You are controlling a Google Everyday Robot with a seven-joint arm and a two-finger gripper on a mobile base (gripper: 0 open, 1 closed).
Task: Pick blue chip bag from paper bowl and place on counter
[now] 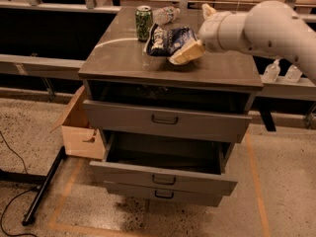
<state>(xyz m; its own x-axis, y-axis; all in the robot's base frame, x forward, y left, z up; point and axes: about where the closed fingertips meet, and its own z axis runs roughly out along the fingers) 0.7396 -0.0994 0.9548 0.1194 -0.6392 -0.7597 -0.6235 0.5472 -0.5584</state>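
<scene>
The blue chip bag point(165, 39) is a crinkled navy foil bag with white patches, at the middle of the grey-brown counter point(118, 58). The paper bowl under it is hidden by the bag and my gripper. My gripper point(185, 53) is cream-coloured, comes in from the right on a thick white arm, and lies against the bag's front right edge. It does not have hold of the bag.
A green soda can point(143, 22) stands just left of the bag, with a clear plastic bottle point(166, 15) lying behind it. The cabinet's lower drawer point(163, 154) is pulled open. A cardboard box point(81, 127) sits on the floor at the left. Small bottles point(271, 72) stand at the right.
</scene>
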